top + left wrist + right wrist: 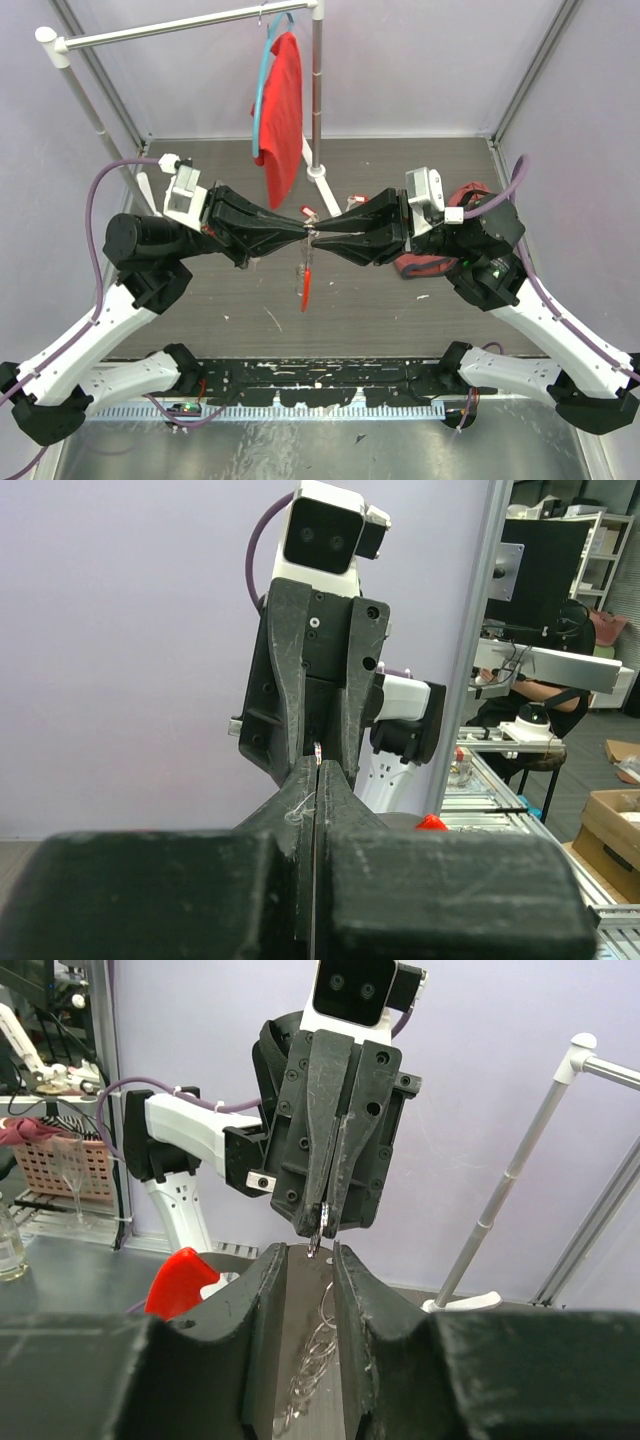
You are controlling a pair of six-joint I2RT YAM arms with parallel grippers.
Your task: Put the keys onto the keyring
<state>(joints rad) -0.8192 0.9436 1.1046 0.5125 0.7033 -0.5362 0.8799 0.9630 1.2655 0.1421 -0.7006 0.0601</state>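
Red plastic on the keyring (305, 288) hangs at 6 o'clock under the two tips in the middle. The left gripper (303, 236), at 9 o'clock, is pinched tight on its chain. The right gripper (318, 238), at 3 o'clock, has its fingers a little apart.

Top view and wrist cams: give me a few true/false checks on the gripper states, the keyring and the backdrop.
1. The left gripper is shut, pinching the keyring by its chain. True.
2. The right gripper is clamped fully shut. False: its fingers stand apart, and chain links show in the gap.
3. The two grippers meet tip to tip. True.
4. A blue cloth hangs from the rack. False: the cloth is red; only its hanger is blue.
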